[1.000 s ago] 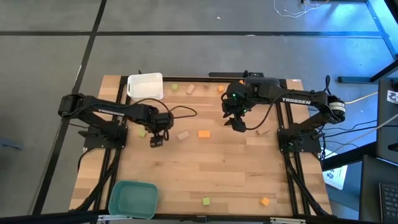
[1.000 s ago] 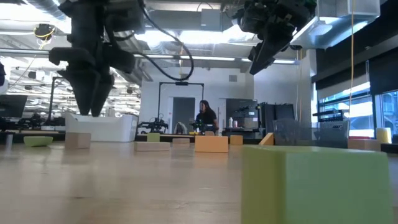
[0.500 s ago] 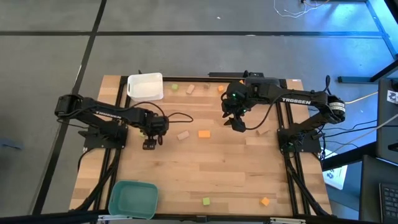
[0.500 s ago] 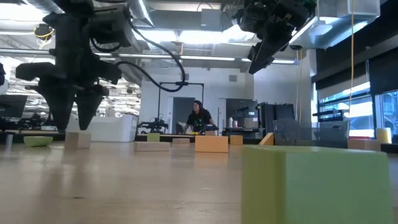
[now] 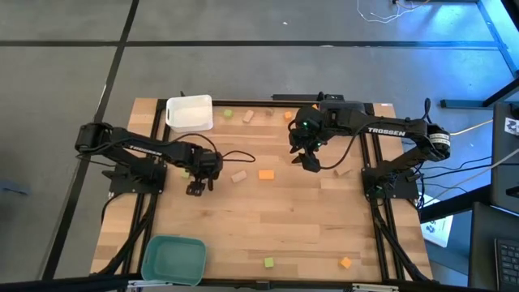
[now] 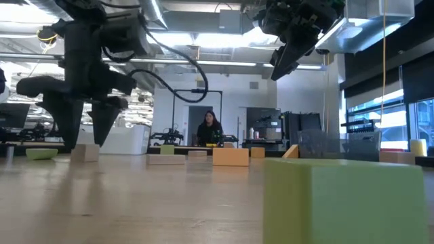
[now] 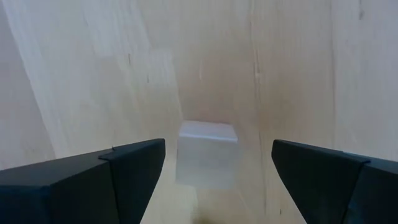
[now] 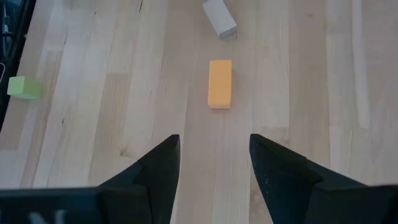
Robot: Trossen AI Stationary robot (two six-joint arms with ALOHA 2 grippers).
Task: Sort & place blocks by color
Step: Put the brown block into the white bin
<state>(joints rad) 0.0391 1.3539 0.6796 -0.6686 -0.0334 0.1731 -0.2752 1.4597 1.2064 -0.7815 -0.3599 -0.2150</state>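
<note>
My left gripper [image 5: 195,188] points down, open, just above a pale tan block [image 7: 207,152] that lies flat on the wooden table. In the low view its two fingers stand above and to either side of the block [image 6: 85,153] and touch nothing. My right gripper [image 5: 310,163] hangs open, high over the table's far right part. The right wrist view looks down past it on an orange block [image 8: 219,83], a tan block [image 8: 219,17] and a green block [image 8: 23,87]. More blocks lie scattered on the table.
A white tray [image 5: 190,113] stands at the far left and a teal tray [image 5: 173,259] at the near left corner. A green block [image 5: 268,262] and an orange block [image 5: 346,262] lie near the front edge. A person moves in the room behind.
My left gripper has sunk toward the tan block and shifted a little toward the table's left edge. It has rolled about its own axis, so its fingers now straddle the block. My right arm has kept still.
</note>
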